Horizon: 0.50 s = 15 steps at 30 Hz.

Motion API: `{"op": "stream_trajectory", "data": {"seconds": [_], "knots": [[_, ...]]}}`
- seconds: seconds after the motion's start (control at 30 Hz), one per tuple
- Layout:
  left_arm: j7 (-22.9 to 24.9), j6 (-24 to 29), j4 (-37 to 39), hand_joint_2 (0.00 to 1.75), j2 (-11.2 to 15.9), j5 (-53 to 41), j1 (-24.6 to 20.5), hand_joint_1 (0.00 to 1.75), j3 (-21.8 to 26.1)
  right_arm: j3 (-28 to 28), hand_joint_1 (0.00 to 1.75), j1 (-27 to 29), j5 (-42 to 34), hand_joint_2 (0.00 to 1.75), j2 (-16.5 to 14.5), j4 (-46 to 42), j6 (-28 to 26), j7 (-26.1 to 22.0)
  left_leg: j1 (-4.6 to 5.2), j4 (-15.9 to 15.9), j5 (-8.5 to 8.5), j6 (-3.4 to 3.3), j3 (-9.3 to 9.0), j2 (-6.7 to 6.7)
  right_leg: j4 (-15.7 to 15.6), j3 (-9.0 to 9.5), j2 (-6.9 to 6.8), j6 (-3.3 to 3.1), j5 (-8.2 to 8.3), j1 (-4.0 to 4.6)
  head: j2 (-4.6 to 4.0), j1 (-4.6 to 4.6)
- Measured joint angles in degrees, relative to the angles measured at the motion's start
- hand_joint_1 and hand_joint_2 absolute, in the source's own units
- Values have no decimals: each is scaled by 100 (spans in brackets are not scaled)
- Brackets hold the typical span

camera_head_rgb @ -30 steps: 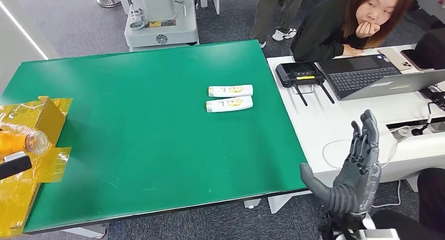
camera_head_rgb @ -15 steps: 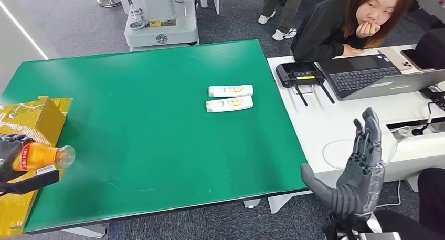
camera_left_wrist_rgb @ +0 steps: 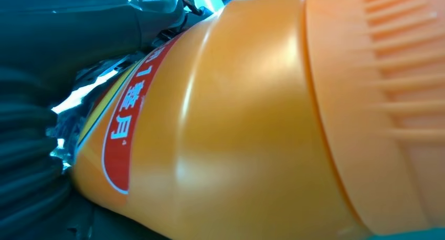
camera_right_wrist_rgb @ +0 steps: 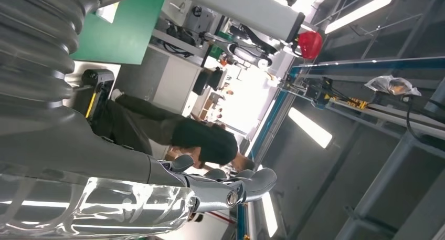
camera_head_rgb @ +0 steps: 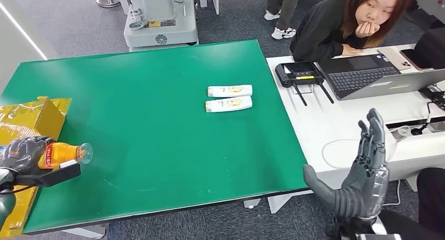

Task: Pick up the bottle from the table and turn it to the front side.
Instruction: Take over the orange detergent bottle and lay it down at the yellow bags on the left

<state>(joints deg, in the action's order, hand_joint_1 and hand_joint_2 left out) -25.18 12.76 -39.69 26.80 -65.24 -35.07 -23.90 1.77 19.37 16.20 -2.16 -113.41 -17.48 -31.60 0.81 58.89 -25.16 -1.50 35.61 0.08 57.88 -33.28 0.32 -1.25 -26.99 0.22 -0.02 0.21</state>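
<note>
Left hand (camera_head_rgb: 22, 155) gripping orange bottle (camera_head_rgb: 62, 153) on its side over table's (camera_head_rgb: 157, 145) left edge, near yellow box (camera_head_rgb: 36, 119), seemingly lifted clear. Right hand (camera_head_rgb: 362, 171) open, fingers spread, raised beside table's right edge.

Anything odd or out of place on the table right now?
Nothing looks spilled or damaged. The left hand holds the orange bottle on its side over the green table; two white tubes lie neatly parallel.
</note>
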Motion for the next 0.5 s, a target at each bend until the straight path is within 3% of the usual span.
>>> {"op": "stream_trajectory", "data": {"seconds": [0.23,0.5], "knots": [[184,5,674,175,-309,-79,-251,175,-1,159,0,93,75,175,-55,-124,80,6,0,0,0,0,1,2,0,0,1,0,0,0,0,1],[544,64,1147,175,-447,-348,-403,175,-1,379,0,256,179,175,-170,-316,398,15,0,0,0,0,1,3,0,1,3,0,0,0,0,0]]}}
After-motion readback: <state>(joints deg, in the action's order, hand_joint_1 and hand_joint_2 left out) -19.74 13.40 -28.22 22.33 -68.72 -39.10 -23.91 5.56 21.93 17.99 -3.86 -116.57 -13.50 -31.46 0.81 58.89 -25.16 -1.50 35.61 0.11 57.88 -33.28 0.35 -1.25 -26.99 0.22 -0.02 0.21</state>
